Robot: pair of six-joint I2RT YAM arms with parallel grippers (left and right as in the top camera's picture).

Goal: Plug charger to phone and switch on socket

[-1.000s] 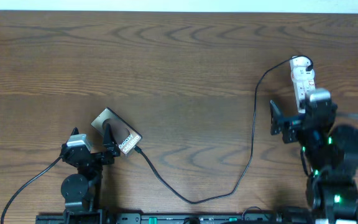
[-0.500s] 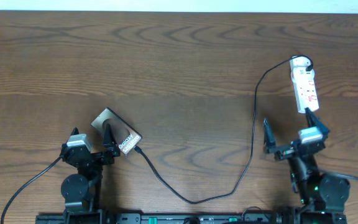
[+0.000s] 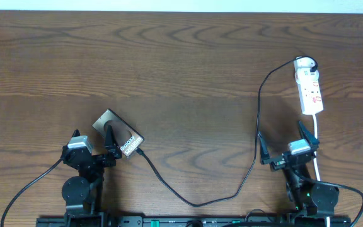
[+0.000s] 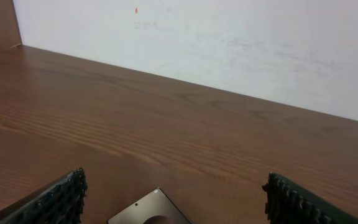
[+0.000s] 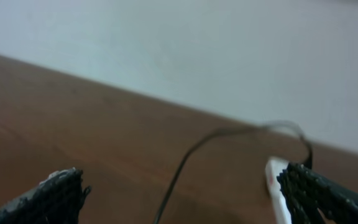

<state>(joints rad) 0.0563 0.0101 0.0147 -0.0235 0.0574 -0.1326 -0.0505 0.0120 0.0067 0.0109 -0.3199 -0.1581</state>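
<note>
Back from the socket (image 3: 310,88) and down toward the near table (image 3: 181,63) edge went the right gripper (image 3: 282,135), where it sat with its fingers (image 5: 48,193) spread wide and empty, the white strip lying well apart near the far right side. The left gripper (image 3: 92,133) was likewise wide open and gripping nothing, one finger overlapping the phone (image 3: 117,135), whose silvery corner showed low between the fingers (image 4: 55,199) in its own wrist view. The charger (image 3: 197,203) ran in a loose curve from the phone's labelled end round to the far end of the socket, though whether its tip was seated in the phone could not be told.
</note>
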